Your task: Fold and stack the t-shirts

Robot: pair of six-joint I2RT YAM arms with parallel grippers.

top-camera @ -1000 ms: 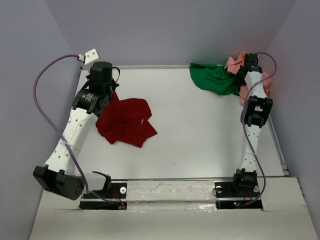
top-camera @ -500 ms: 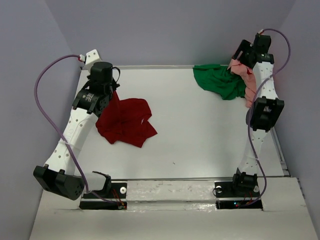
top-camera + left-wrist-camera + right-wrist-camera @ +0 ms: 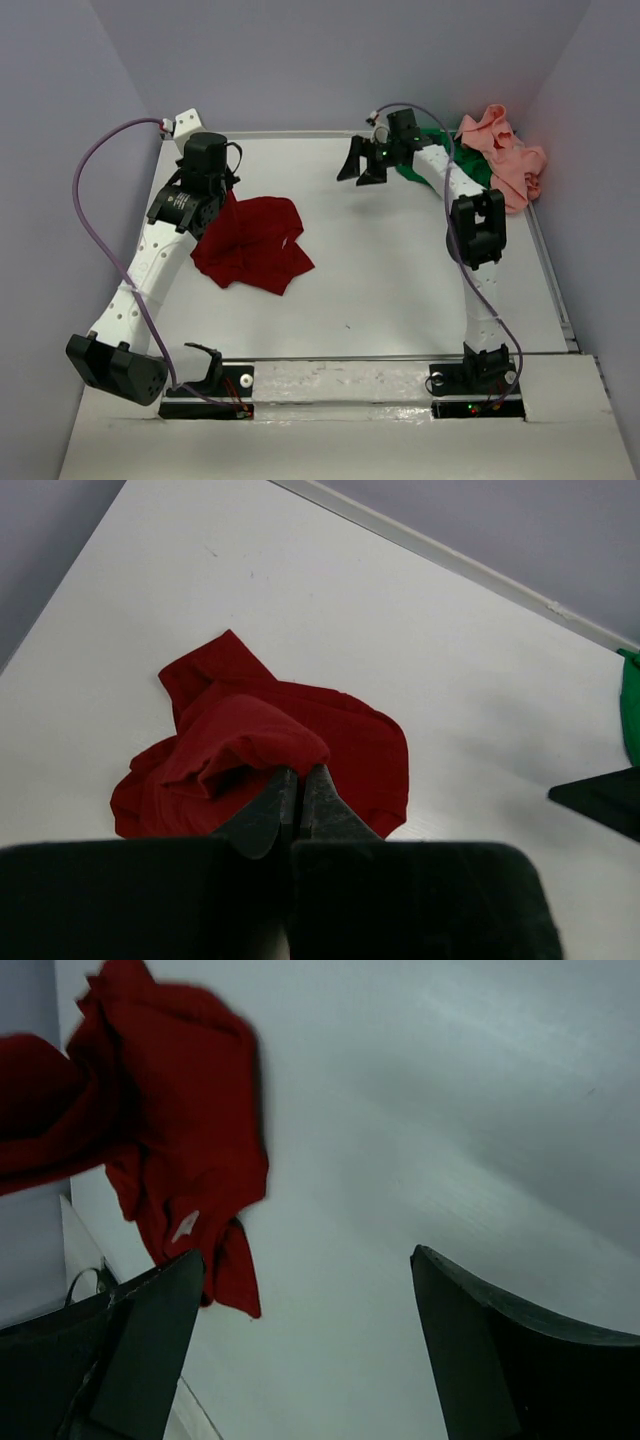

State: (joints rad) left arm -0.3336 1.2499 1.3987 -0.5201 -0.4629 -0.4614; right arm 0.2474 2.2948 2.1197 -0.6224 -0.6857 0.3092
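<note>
Left end effector (image 3: 298, 780) pinched shut on dark red t-shirt (image 3: 255, 240) at desk's (image 3: 400, 280) 9 o'clock, probably to spread it; right end effector (image 3: 362, 165) gaping, empty, near 12 o'clock; green t-shirt (image 3: 474, 168) and salmon pink t-shirt (image 3: 505, 160) bunched at 2 o'clock.

Soft even light, faint shadows; dark red t-shirt (image 3: 180, 1130) motion-blurred in right wrist view.
</note>
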